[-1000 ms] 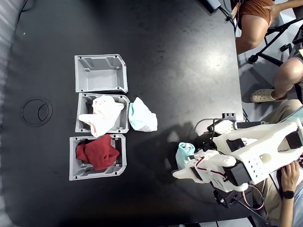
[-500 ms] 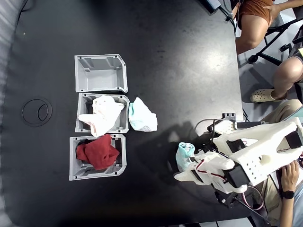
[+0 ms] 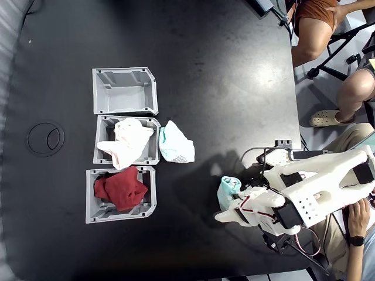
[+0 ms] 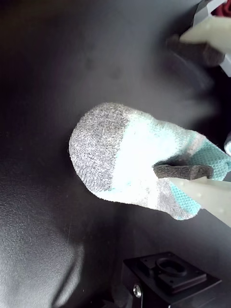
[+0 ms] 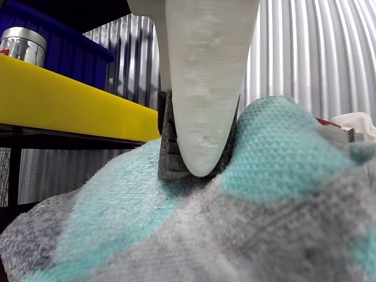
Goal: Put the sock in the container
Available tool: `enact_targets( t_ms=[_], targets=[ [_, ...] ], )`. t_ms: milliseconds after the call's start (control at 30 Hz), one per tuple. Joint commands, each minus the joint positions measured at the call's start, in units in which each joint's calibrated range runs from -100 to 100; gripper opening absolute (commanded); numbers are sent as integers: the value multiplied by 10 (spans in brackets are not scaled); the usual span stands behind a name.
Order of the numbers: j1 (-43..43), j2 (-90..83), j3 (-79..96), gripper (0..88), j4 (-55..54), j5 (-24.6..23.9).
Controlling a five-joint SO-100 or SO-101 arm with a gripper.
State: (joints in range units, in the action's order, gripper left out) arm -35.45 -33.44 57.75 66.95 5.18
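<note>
Meanwhile, a white robot arm reaches over a black bench with its tool spread wide around the sock, a lumpy mint-green bundle with a grey speckled toe lying near the arm's base at about four o'clock in the fixed view. Seen from the wrist view, one foam-padded finger presses into the sock at its mint end while the other finger stands well apart at one o'clock, so the jaws are released and nothing is gripped yet. From the other view the same padded fingertip digs into the knit fabric. Across the bench at ten o'clock sits the container, an unfilled light grey ribbed bin with one cut-off corner; below it stand a bin holding white cloth and a bin holding red cloth, with a flatter mint sock just beside the middle one. By all appearances the grasp is the step in hand: the next move calls for closing the fingers firmly on the sock, lifting it, then carrying it well across to the top bin.
</note>
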Motion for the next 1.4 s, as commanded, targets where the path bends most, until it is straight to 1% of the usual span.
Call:
enact_targets(
  t_ms=[0,200,367,433,733,833,1200,1367],
  targets=[
    [-2,1,1,253,-8,1],
    [-2,1,3,165,-8,1],
    [-2,0,2,41,-8,1],
    [-2,0,0,10,-8,1],
    [1,-9,-22,13,-7,-2],
    [26,-9,-52,13,-6,-3],
    [181,-9,-159,13,0,1],
    [268,-9,-211,13,0,1]
  ],
)
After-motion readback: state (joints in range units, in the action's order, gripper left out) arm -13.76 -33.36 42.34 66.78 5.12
